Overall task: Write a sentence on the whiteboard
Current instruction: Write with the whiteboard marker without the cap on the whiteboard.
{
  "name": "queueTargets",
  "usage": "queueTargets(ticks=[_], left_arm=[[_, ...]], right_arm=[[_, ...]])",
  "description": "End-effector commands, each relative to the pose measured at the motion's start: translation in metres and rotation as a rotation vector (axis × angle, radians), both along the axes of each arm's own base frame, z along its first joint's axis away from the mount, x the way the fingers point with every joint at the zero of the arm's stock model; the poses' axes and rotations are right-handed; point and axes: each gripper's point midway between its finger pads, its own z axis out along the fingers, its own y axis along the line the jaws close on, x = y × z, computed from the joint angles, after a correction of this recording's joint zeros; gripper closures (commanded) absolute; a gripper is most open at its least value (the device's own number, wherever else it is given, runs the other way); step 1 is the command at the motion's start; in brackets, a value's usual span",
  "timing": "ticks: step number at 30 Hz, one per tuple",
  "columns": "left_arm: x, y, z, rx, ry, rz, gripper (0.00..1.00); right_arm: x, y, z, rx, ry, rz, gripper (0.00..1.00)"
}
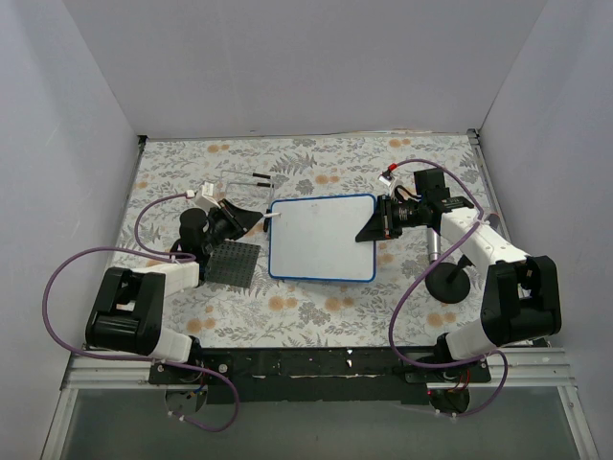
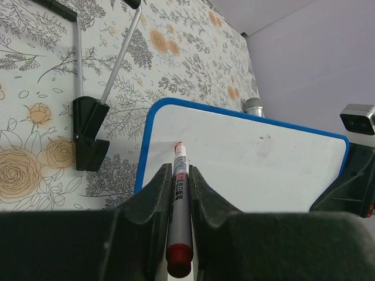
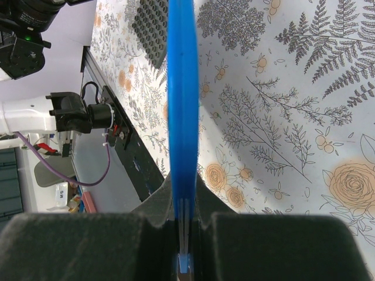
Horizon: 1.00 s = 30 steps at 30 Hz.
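The whiteboard (image 1: 321, 240), white with a thin blue rim, is held up above the middle of the floral table. My left gripper (image 1: 257, 219) is shut on a red-capped marker (image 2: 179, 199), whose tip touches the whiteboard (image 2: 252, 170) near its far left corner. In the left wrist view the left gripper (image 2: 180, 171) grips the marker barrel on both sides. My right gripper (image 1: 370, 230) is shut on the board's right edge. The right wrist view shows the blue rim (image 3: 183, 88) edge-on between the right gripper (image 3: 184, 182) fingers. No sentence shows on the board's white face.
A dark grey studded plate (image 1: 235, 264) lies left of the board, under my left arm. Black clips on metal rods (image 2: 88, 132) lie beyond the board's far left corner. A black round-based stand (image 1: 448, 287) sits right of the board. White walls enclose the table.
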Motion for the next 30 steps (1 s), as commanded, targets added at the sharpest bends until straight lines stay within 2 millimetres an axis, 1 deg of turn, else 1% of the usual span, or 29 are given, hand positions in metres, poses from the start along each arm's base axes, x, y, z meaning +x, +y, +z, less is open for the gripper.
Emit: queueTargets(ticks=[1,5,12,22,28,30], left_arm=[[0.008,-0.002,0.011,0.016,-0.049,-0.007,1.00],[0.008,-0.001,0.005,0.024,-0.038,-0.008,1.00],[0.006,-0.001,0.001,0.036,-0.027,-0.013,1.00],[-0.005,-0.001,-0.005,0.041,-0.002,-0.025,1.00],[-0.015,-0.001,-0.013,0.042,0.029,-0.039,1.00],[-0.018,-0.002,-0.012,0.041,0.027,-0.043,1.00]], right_arm=[[0.003,-0.003,-0.009,-0.035,-0.039,0.003,0.99],[0.003,-0.004,-0.009,-0.036,-0.039,0.002,0.99],[0.003,-0.003,-0.008,-0.035,-0.039,0.002,0.99],[0.003,-0.003,-0.008,-0.035,-0.039,0.001,0.99],[0.003,-0.003,-0.007,-0.035,-0.042,0.003,0.99],[0.003,-0.003,-0.007,-0.034,-0.042,0.002,0.99]])
